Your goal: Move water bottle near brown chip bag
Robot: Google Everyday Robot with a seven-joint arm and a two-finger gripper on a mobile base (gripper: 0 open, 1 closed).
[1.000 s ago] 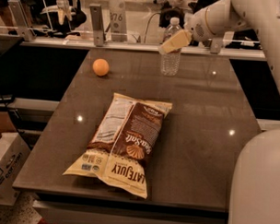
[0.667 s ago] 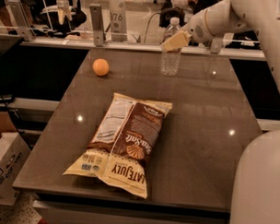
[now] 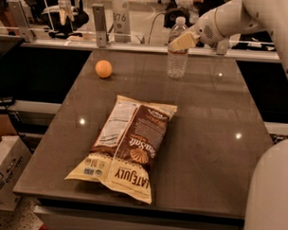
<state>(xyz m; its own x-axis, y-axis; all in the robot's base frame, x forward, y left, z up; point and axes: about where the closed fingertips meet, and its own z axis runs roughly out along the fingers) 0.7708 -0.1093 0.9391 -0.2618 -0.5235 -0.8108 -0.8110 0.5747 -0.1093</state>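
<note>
The water bottle (image 3: 177, 61) is clear with a white cap and stands upright at the far edge of the dark table (image 3: 214, 152), right of centre. My gripper (image 3: 178, 42) reaches in from the upper right and sits at the bottle's upper part, just below the cap. The brown chip bag (image 3: 131, 145) lies flat in the middle of the table toward the near side, brown centre and cream edges, well apart from the bottle.
An orange ball (image 3: 104, 68) rests at the far left of the table. A railing with posts (image 3: 99, 25) runs behind the far edge. A cardboard box (image 3: 4, 171) sits on the floor at the left. My robot body (image 3: 271, 197) fills the lower right.
The gripper has shifted very slightly right at the bottle. The bottle has shifted very slightly right; the bag and ball have not moved.
</note>
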